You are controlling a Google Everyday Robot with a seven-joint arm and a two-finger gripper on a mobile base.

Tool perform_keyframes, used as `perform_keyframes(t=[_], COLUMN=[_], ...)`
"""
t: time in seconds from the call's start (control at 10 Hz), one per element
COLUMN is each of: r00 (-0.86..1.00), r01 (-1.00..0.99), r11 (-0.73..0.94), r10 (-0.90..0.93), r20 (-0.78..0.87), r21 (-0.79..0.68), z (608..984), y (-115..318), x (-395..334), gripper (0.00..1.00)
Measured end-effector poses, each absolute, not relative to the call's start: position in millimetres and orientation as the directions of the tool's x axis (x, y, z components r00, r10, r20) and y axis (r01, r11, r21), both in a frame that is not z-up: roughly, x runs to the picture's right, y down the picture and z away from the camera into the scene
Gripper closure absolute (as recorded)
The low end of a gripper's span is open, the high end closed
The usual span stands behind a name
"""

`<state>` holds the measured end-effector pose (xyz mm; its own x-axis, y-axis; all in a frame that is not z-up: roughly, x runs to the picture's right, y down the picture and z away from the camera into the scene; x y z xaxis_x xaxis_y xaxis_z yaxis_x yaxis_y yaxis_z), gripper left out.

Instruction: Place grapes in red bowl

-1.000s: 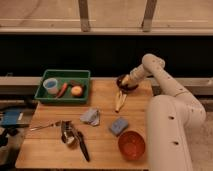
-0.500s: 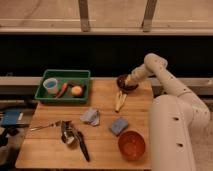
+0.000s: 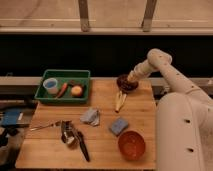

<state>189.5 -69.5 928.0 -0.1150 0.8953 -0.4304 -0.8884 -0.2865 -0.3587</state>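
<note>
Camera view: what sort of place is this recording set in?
Probably a lab-style test station with kitchen props: a wooden table, a green tray holding a cup, utensils and a red bowl. The gripper is at the dark purple bowl, far edge.

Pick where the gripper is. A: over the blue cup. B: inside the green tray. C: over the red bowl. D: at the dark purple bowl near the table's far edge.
D: the gripper is at the dark purple bowl, well apart from the red bowl at the near edge.
</note>
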Motion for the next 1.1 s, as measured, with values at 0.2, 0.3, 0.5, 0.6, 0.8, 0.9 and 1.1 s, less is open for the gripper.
perform_keyframes(t=[0.2,0.3,0.5,0.6,0.8,0.9,1.1], r00=[-0.074,-0.049,-0.004,0.003,0.01,0.01,0.005], r01=[-0.901,-0.912,-0.939,-0.946,-0.96,-0.964,-0.964], r11=[-0.243,-0.214,-0.156,-0.143,-0.12,-0.117,-0.125], r10=[0.903,0.904,0.897,0.895,0.886,0.882,0.874], r20=[-0.424,-0.425,-0.441,-0.447,-0.463,-0.471,-0.487], r21=[-0.359,-0.35,-0.308,-0.292,-0.252,-0.239,-0.236], z=[903,887,848,833,791,773,742], y=[-85,-92,-98,-96,-77,-65,-39], x=[187,189,190,193,206,211,218], gripper=[1.0,1.0,1.0,1.0,1.0,1.0,1.0])
